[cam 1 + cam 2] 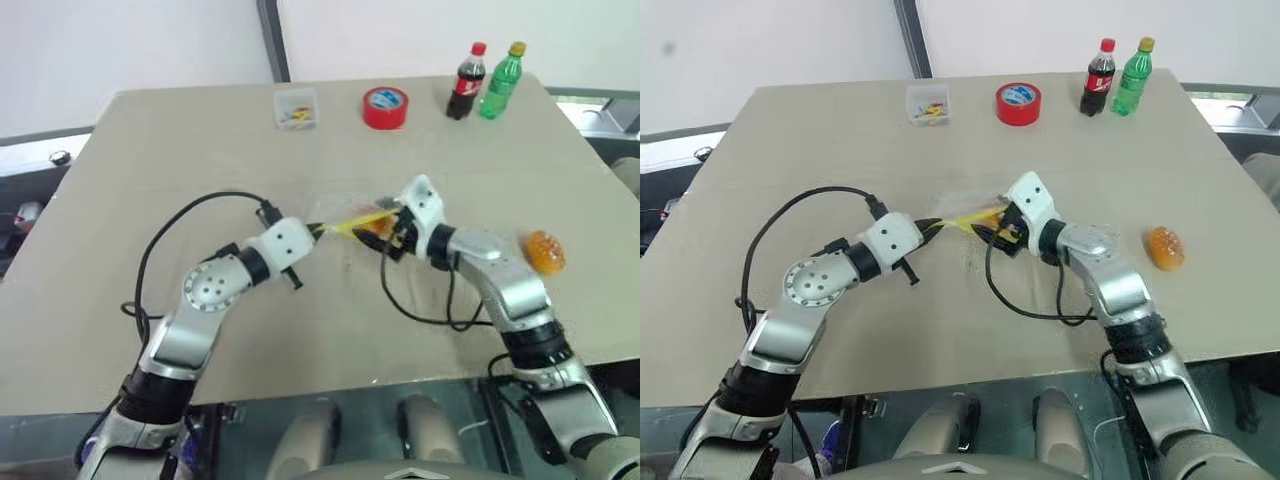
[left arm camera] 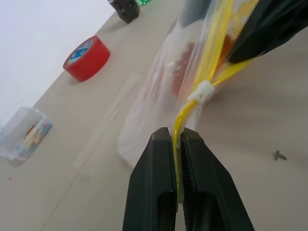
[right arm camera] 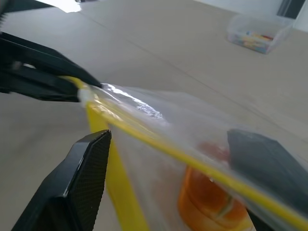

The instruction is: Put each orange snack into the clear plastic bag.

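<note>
Between open right jaws, bagged orange snack [image 3: 211,204]

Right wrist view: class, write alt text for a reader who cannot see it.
The open right hand straddles the bag's yellow strip, with an orange snack inside the bag. The left hand pinches the strip's end; a clear box sits on the table.

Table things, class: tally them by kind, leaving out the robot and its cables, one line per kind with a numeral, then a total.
Orange snacks: 2, one in the bag, one loose
Clear plastic bag: 1
Red tape roll: 1
Bottles: 2, cola, green
Small clear box: 1
Total: 7
</note>
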